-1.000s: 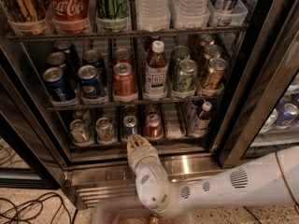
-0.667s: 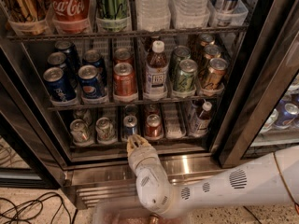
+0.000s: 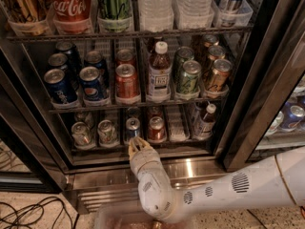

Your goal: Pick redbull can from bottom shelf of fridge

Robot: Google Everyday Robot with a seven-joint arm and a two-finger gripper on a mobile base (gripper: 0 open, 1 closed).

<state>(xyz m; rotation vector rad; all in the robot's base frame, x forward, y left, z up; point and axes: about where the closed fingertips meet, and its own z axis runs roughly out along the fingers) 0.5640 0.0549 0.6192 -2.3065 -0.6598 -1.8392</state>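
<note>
The fridge (image 3: 240, 97) stands open in front of me, its shelves full of cans and bottles. On the bottom shelf (image 3: 177, 138) a slim blue and silver redbull can (image 3: 132, 127) stands upright in a middle lane, with a small red can (image 3: 156, 128) just to its right. My gripper (image 3: 137, 146) is at the front edge of that shelf, right below and in front of the redbull can, pointing into the fridge. It holds nothing that I can see. The white arm (image 3: 214, 194) reaches in from the lower right.
Two pale cans (image 3: 94, 132) stand left of the redbull can and a small bottle (image 3: 205, 120) stands to its right. Pepsi cans (image 3: 93, 82) stand at the left of the rack above. The dark door frame (image 3: 267, 75) slants at the right. Cables (image 3: 28, 213) lie on the floor at the left.
</note>
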